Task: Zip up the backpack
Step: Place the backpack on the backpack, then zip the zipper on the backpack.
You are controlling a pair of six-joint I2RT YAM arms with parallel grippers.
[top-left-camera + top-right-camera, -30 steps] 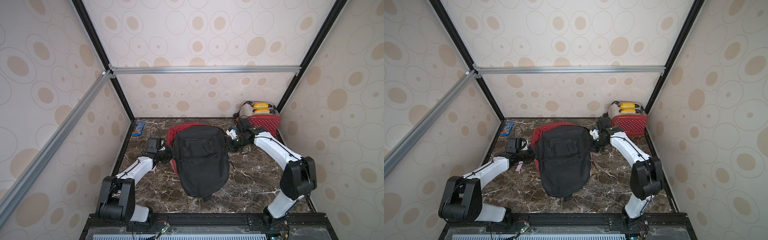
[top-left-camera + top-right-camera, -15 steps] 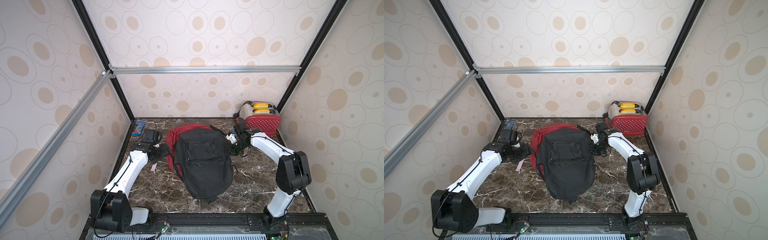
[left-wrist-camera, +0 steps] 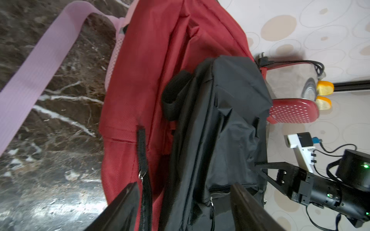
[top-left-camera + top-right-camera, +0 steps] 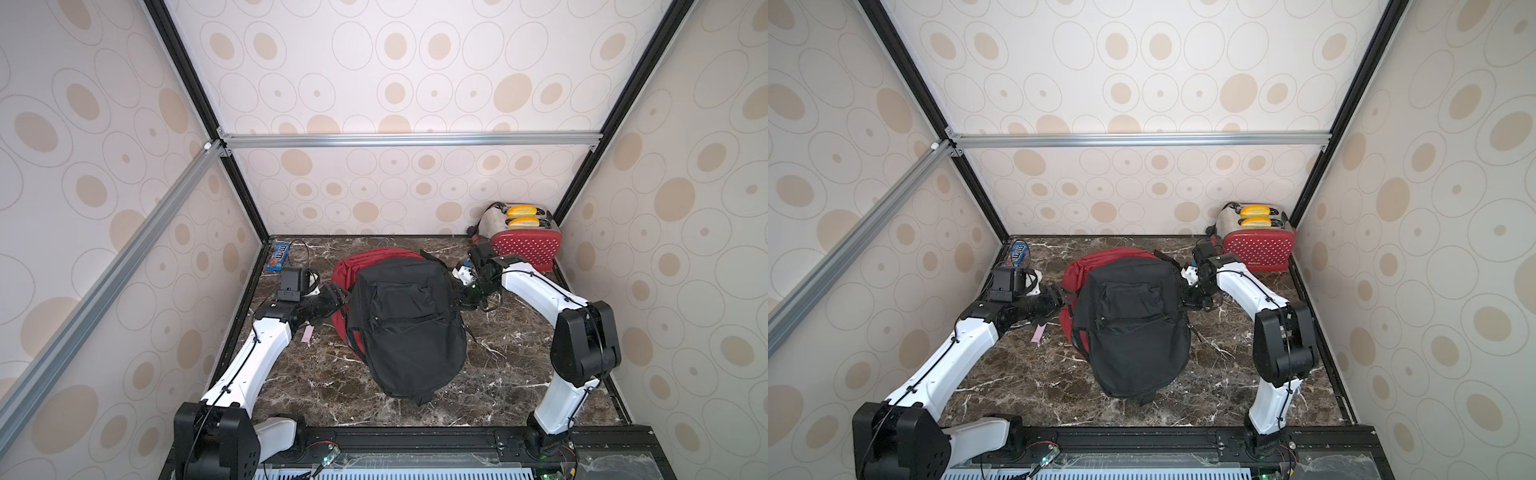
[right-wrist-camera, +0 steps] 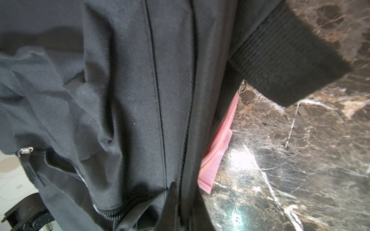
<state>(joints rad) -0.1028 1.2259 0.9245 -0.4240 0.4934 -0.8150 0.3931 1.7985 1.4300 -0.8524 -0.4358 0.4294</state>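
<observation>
Marble counter (image 4: 316, 374), mid-frame: right gripper (image 4: 459, 297) pinched shut on the black backpack (image 4: 407, 324) side, probably bracing it for zipping, while left gripper (image 4: 338, 293) sits open beside the red bag (image 4: 357, 264), holding nothing.

The black backpack (image 4: 409, 320) is matt woven cloth, finely grained, with small bright metal zip pulls (image 5: 25, 150). Under it, the red backpack (image 4: 345, 266) is ribbed cloth with a faint sheen, and its pink strap (image 3: 40, 66) is ridged webbing. The bench (image 4: 324, 374) below the black backpack looks like polished dark marble, glossy. Behind the black backpack, the toaster (image 4: 525, 247) has 1 glossy red side and a brushed metal end.
</observation>
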